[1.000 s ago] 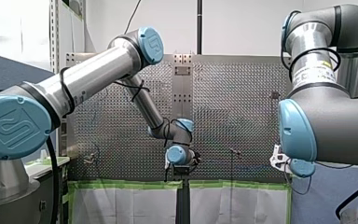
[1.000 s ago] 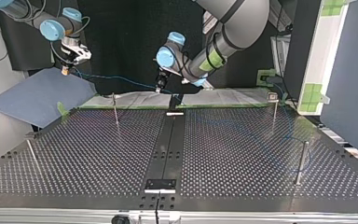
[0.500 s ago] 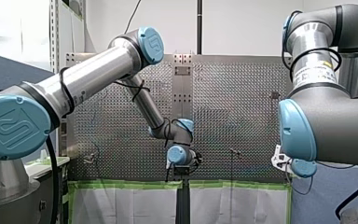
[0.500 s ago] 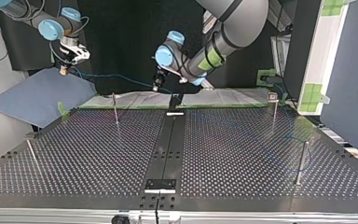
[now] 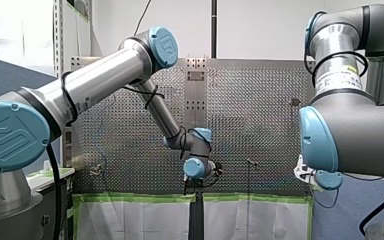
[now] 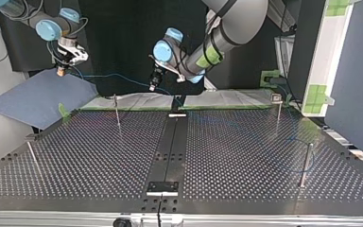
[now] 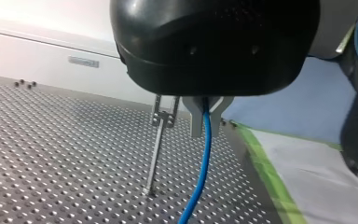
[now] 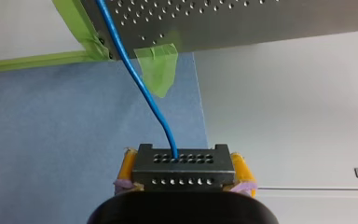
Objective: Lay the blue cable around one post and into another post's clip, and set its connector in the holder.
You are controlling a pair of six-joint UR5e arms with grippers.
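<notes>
While you scan the top view from its left, my right gripper (image 6: 62, 71) hangs over the blue sheet (image 6: 38, 99), its yellow pads (image 8: 129, 165) clamped on the connector (image 8: 182, 161). From there the cable (image 6: 118, 75) spans right to my left gripper (image 6: 152, 87) — metal fingers (image 7: 195, 119) pinched on it, just beyond the table (image 6: 99, 156) edge. Further right, it curves by the post (image 6: 305, 163) — faintly seen.

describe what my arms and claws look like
My left arm and my right arm are silver-grey tubes with light blue caps and black cables looped around them. My left claw is black with metal fingers; my right claw has yellow pads.
</notes>
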